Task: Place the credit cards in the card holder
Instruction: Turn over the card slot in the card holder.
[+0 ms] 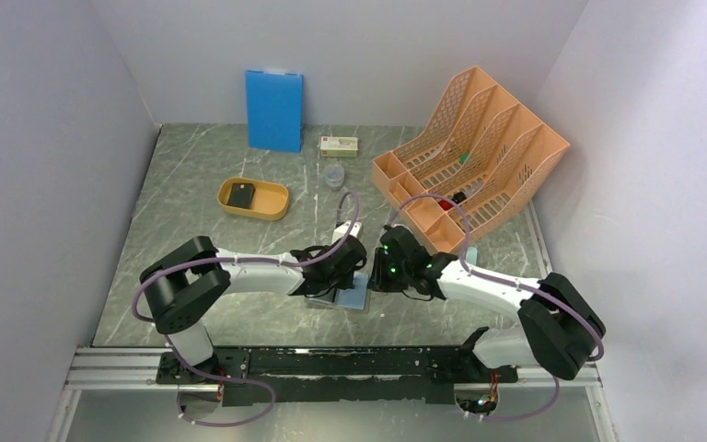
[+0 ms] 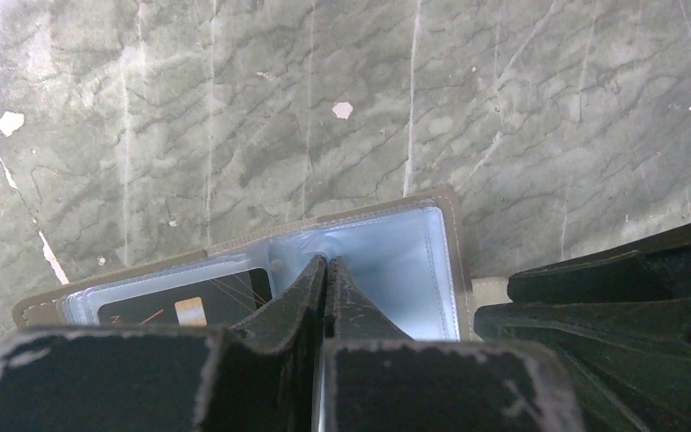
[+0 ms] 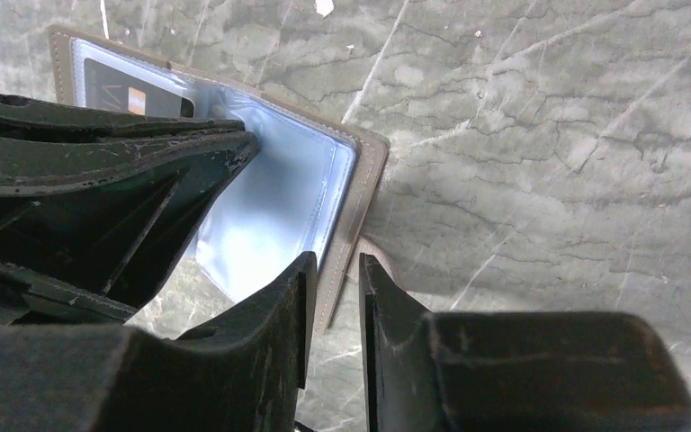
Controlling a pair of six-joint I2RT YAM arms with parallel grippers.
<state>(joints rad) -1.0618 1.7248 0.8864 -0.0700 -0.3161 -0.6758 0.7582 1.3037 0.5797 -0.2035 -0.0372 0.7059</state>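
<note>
- Top view: my left gripper (image 1: 354, 274) and right gripper (image 1: 379, 274) meet almost tip to tip near the front middle of the grey marbled table (image 1: 193, 221). Both are over the open card holder (image 1: 357, 300), which lies flat and is mostly hidden beneath them. From up here I cannot tell how either grip stands.
- Top view, further back: a mustard oval tray (image 1: 272, 203) on the left holds one dark card (image 1: 241, 193). A blue board (image 1: 274, 110) leans on the back wall. A small box (image 1: 339, 145) and a clear cup (image 1: 334, 175) sit near it. An orange file rack (image 1: 479, 147) stands at the back right.
- Left wrist view: the left fingers are pressed together with no gap. Their tips are down on the holder's pale blue inner pocket, near the middle fold. I cannot tell whether they nip the clear sheet. A chip card (image 2: 184, 309) sits in the pocket on the picture's left, partly hidden by a finger. The right gripper shows as a dark shape beside the holder's far edge.
- Right wrist view: the right fingers stand a narrow gap apart, and the holder's grey border runs into that gap. A small tab lies at one fingertip. I cannot tell whether the fingers clamp the border. The left gripper's closed tips rest on the blue pocket, with the chip card beyond them.
</note>
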